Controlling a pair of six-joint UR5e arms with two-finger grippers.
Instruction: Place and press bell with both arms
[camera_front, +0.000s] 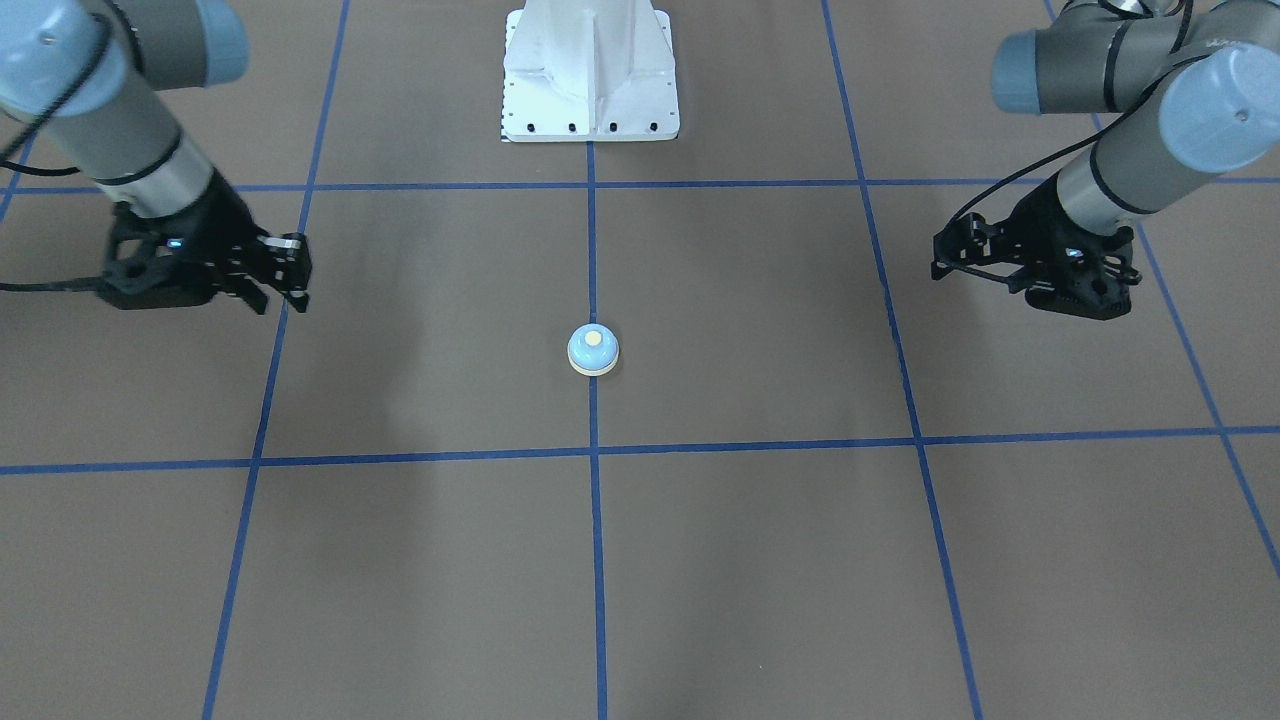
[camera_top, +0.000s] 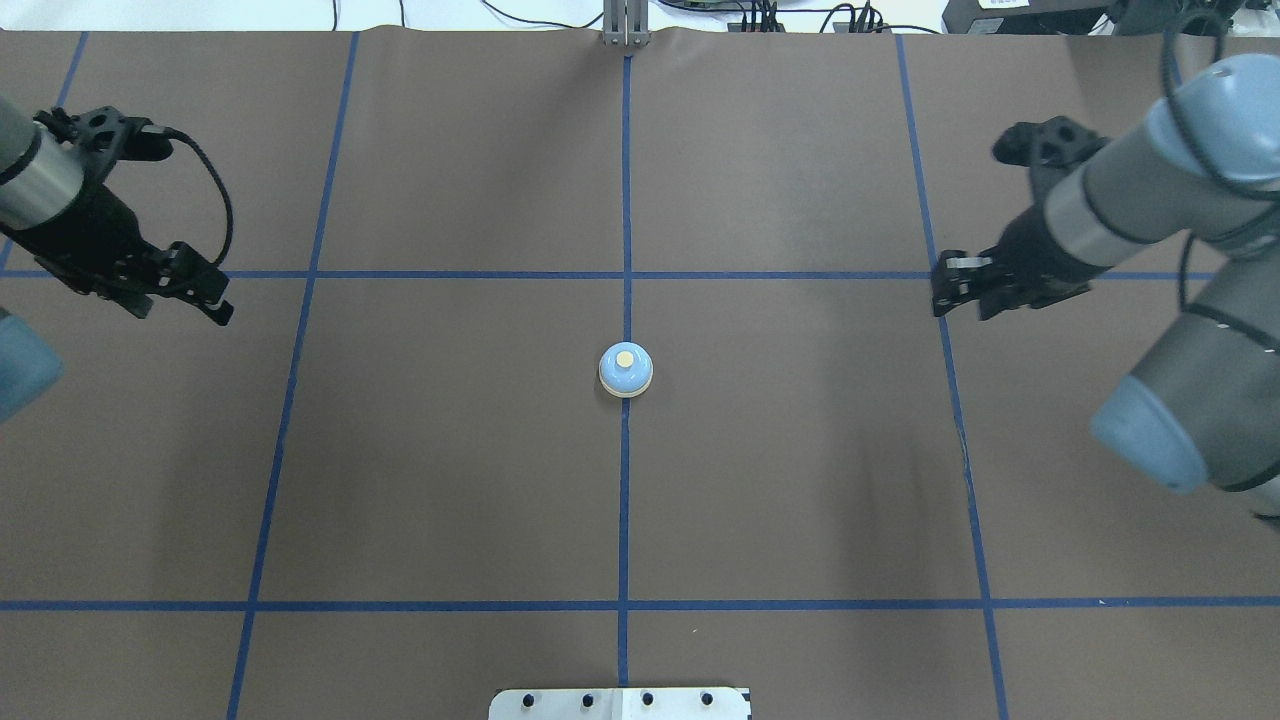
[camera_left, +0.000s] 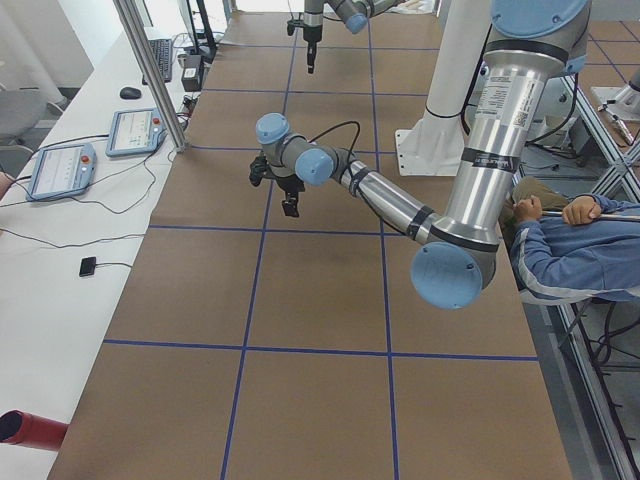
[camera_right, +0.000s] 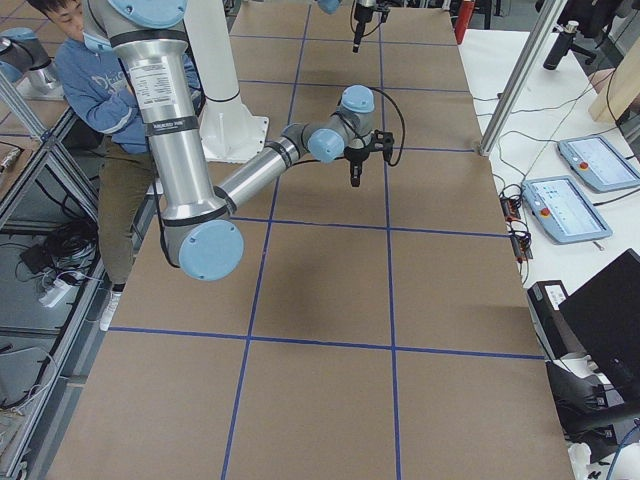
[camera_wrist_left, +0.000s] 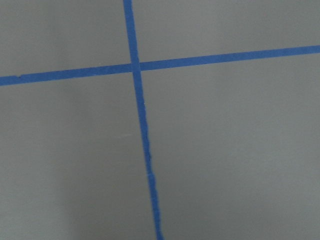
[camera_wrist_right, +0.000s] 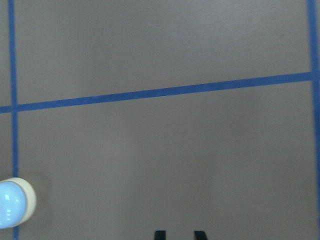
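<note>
The light-blue bell (camera_top: 626, 370) with a cream base and button stands upright on the centre blue line, also in the front view (camera_front: 593, 350). Part of it shows at the lower left edge of the right wrist view (camera_wrist_right: 14, 202). My left gripper (camera_top: 215, 300) hovers far to the bell's left, empty, fingers wide apart; it also shows in the front view (camera_front: 942, 258). My right gripper (camera_top: 942, 295) hovers far to the bell's right, empty; it also shows in the front view (camera_front: 292, 285). Its two fingertips (camera_wrist_right: 159, 235) show close together in the right wrist view.
The brown table mat carries a blue tape grid (camera_top: 625, 275). The white pedestal base (camera_front: 590, 75) stands at the robot's side of the table. Tablets (camera_left: 60, 168) and cables lie on the side bench. A seated person (camera_left: 575, 250) is beside the table.
</note>
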